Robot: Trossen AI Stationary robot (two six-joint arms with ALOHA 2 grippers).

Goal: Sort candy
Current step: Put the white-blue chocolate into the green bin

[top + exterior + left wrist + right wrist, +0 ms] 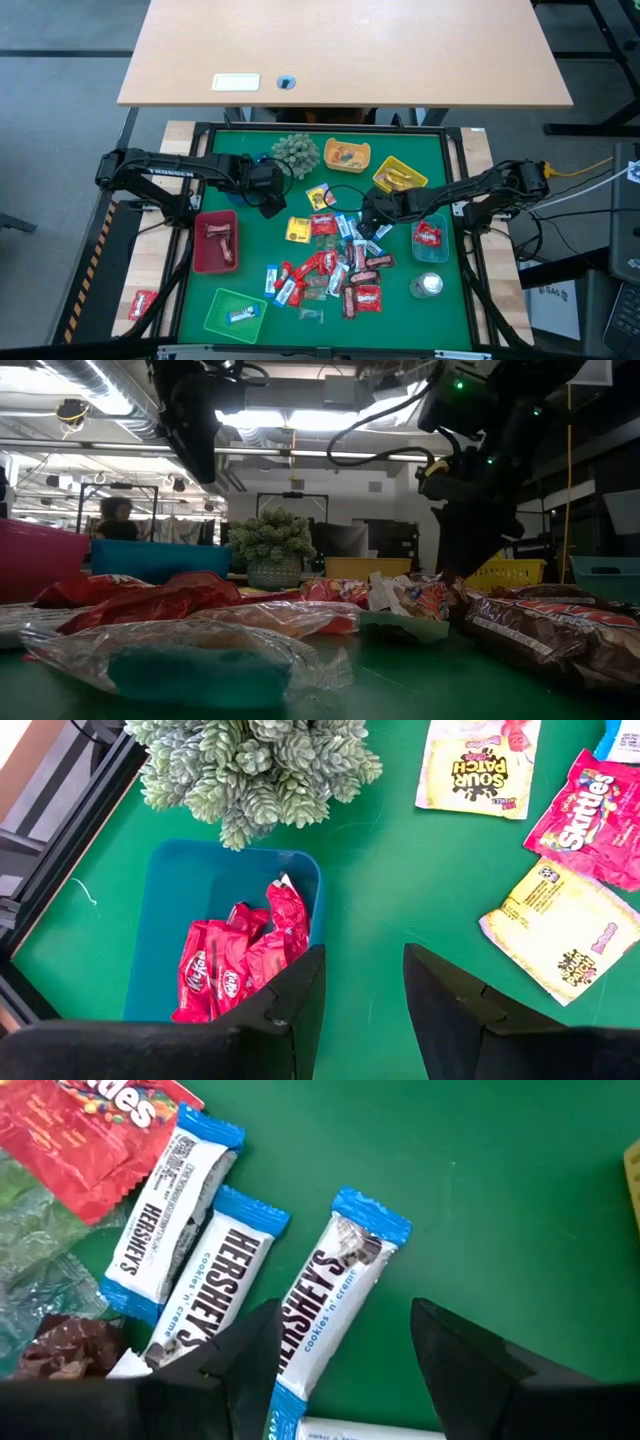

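Observation:
The candy (pixel 335 265) lies in a loose pile on the green mat, mid-table. My right gripper (pixel 372 215) is open low over the pile's far right edge. In its wrist view (pixel 345 1345) the fingers stand on either side of a blue-white Hershey's bar (pixel 330 1295) lying flat beside two more such bars (pixel 200 1280). I cannot see them touch it. My left gripper (pixel 270 195) is open and empty. In its wrist view (pixel 362 990) it hovers by the rim of a blue tray (pixel 165 920) holding red KitKats (pixel 235 965).
The spiky plant ball (pixel 295 152) sits at the far side with two yellow trays (pixel 347 153) (pixel 400 175). A red tray (pixel 215 240) and green tray (pixel 235 312) stand on the left, and a blue tray (pixel 432 240) with red candy on the right. Yellow Sour Patch packets (pixel 560 930) lie near the left gripper.

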